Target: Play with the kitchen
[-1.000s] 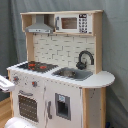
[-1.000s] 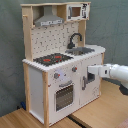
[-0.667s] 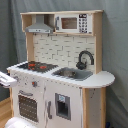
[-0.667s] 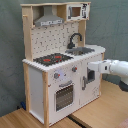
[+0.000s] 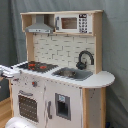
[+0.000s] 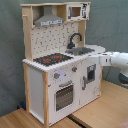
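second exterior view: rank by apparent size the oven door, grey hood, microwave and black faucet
1. White oven door with its dark window
2. Grey hood
3. Small white microwave and curved black faucet: too alike to rank.

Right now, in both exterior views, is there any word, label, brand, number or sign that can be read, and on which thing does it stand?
No text can be read.
Small microwave in the tall pale wood and white toy kitchen: its button panel shows small marks, too blurred to read.
Round knobs above the oven door: any markings are too small to tell.
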Available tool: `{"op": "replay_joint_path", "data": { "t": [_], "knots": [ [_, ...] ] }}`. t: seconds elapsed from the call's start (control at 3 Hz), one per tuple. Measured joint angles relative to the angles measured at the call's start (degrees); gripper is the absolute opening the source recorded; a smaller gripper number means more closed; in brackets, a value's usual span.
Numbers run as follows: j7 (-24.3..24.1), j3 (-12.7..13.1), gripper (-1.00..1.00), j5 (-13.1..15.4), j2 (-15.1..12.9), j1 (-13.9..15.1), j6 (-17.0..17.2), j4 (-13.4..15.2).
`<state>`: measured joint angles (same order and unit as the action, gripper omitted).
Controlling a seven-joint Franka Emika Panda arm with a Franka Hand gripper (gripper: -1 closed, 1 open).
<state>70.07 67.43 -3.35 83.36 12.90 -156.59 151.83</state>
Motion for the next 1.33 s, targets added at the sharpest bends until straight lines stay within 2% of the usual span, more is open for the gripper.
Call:
{"op": "replay_joint_path", "data": {
  "t": [0.33,0.67,1.0,1.33],
  "knots": [
    [4.6,-2.98,1.0,-0.03,-0.41,1.14,-1.06,-0.61],
    [5.91,-6.23,1.0,-0.03,-2.16,3.85,-3.03,-3.13],
    [6.9,-8.88,1.0,-0.03,-4.48,6.31,-6.18,-5.23],
    [10.22,-11.62,1.0,-0.03,-7.25,8.61,-7.64,-7.43]
  ]
}}
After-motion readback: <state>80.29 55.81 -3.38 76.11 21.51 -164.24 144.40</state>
